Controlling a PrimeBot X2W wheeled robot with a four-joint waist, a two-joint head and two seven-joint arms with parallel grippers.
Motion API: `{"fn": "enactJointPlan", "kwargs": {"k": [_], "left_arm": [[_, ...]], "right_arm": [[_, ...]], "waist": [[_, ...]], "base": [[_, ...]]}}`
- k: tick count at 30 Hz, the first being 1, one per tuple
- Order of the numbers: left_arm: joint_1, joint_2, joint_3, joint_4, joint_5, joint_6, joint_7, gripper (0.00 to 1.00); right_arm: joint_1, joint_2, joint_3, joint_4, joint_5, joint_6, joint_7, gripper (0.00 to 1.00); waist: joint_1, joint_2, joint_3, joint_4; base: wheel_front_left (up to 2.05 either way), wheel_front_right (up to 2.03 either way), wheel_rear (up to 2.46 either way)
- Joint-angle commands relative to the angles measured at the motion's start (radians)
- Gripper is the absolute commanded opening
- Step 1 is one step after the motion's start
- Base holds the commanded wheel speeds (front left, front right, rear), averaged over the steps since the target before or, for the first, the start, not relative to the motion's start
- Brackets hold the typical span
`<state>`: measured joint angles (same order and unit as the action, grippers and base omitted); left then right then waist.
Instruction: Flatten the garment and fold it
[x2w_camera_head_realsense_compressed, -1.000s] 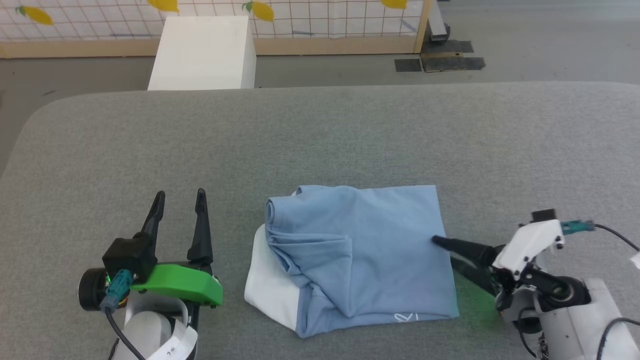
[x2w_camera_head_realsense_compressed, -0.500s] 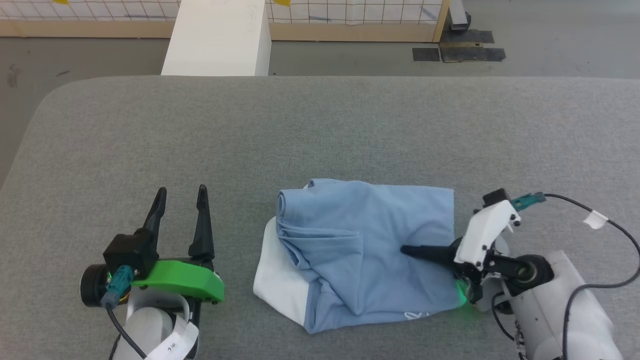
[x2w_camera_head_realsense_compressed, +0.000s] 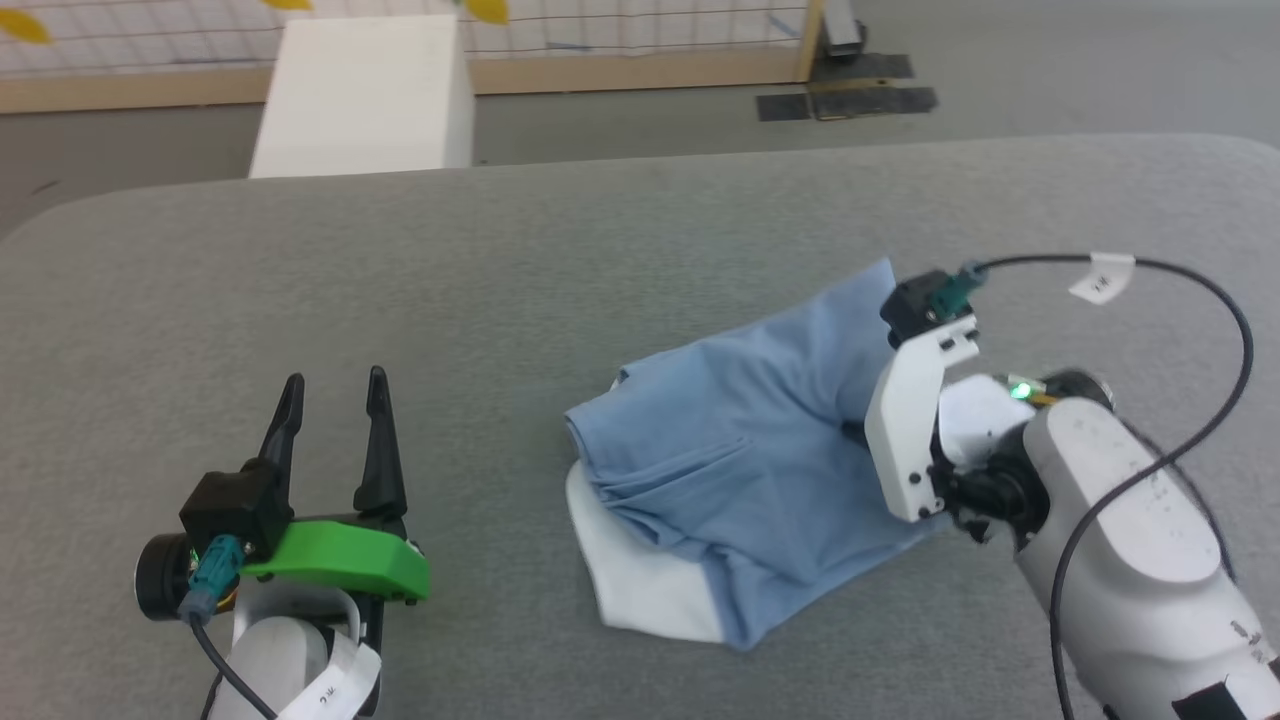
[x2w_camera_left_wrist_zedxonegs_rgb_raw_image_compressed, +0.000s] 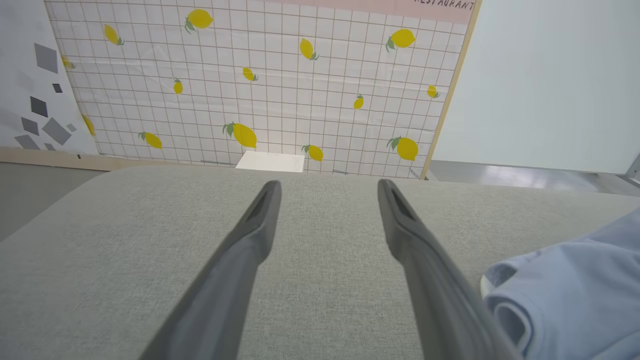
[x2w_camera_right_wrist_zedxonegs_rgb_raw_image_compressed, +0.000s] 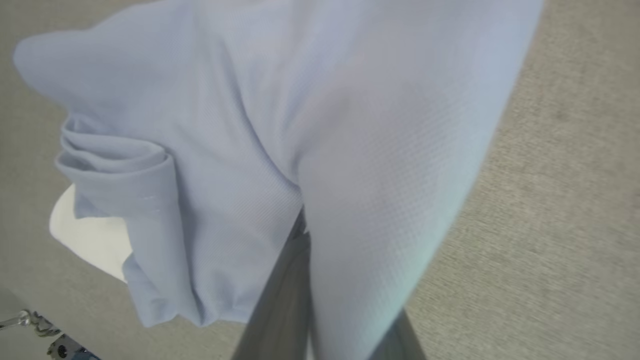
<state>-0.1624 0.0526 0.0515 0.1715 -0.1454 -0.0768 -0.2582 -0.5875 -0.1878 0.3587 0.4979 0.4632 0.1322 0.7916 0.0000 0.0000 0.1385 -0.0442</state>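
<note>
Right wrist view: right fingers (x2w_camera_right_wrist_zedxonegs_rgb_raw_image_compressed: 282, 300) clamped on garment (x2w_camera_right_wrist_zedxonegs_rgb_raw_image_compressed: 225, 125) fold; left wrist view: left fingers (x2w_camera_left_wrist_zedxonegs_rgb_raw_image_compressed: 250, 250) spread, empty

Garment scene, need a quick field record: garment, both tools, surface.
garment: light blue, white panel at its near-left corner, bunched; right side raised off the table
right tool: shut on the garment, cloth pinched in its jaws
left tool: open, empty, over the table left of the garment, not touching it
table: grey fabric top
</note>
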Motion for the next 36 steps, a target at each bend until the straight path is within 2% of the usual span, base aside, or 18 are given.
{"fn": "enactJointPlan", "kwargs": {"k": [1, 6, 11, 19, 28, 36], "left_arm": [[0.003, -0.002, 0.002, -0.009, 0.012, 0.003, -0.004, 1.0], [-0.014, -0.002, 0.007, -0.031, 0.021, 0.003, -0.004, 1.0], [-0.041, -0.001, 0.007, -0.062, 0.034, 0.003, -0.004, 1.0], [-0.108, 0.027, -0.015, -0.098, 0.076, -0.007, -0.004, 1.0], [-0.183, 0.085, -0.032, -0.127, 0.111, -0.013, 0.0, 1.0], [-0.209, 0.105, -0.041, -0.152, 0.119, -0.009, 0.023, 1.0]], "right_arm": [[-0.027, -0.02, 0.01, -0.02, -0.037, -0.002, 0.01, 0.0], [-0.072, -0.073, 0.022, -0.056, -0.147, -0.002, 0.02, 0.0], [-0.119, -0.133, -0.01, -0.044, -0.306, -0.002, -0.046, 0.0], [-0.194, -0.149, -0.185, 0.039, -0.477, -0.002, -0.154, 0.0], [-0.282, -0.11, -0.478, 0.145, -0.664, -0.002, -0.289, 0.0], [-0.339, -0.086, -0.628, 0.224, -0.784, -0.002, -0.398, 0.0]], "waist": [[0.0, 0.0, 0.01, -0.068], [0.0, 0.0, 0.04, -0.16], [0.0, 0.0, 0.093, -0.253], [0.0, 0.0, 0.232, -0.349], [0.0, 0.0, 0.352, -0.37], [0.0, 0.0, 0.393, -0.347]], "base": [[0.0, 0.0, 0.0], [0.0, 0.0, 0.0], [0.0, 0.0, 0.0], [0.0, 0.0, 0.0], [0.0, 0.0, 0.0], [0.0, 0.0, 0.0]]}}
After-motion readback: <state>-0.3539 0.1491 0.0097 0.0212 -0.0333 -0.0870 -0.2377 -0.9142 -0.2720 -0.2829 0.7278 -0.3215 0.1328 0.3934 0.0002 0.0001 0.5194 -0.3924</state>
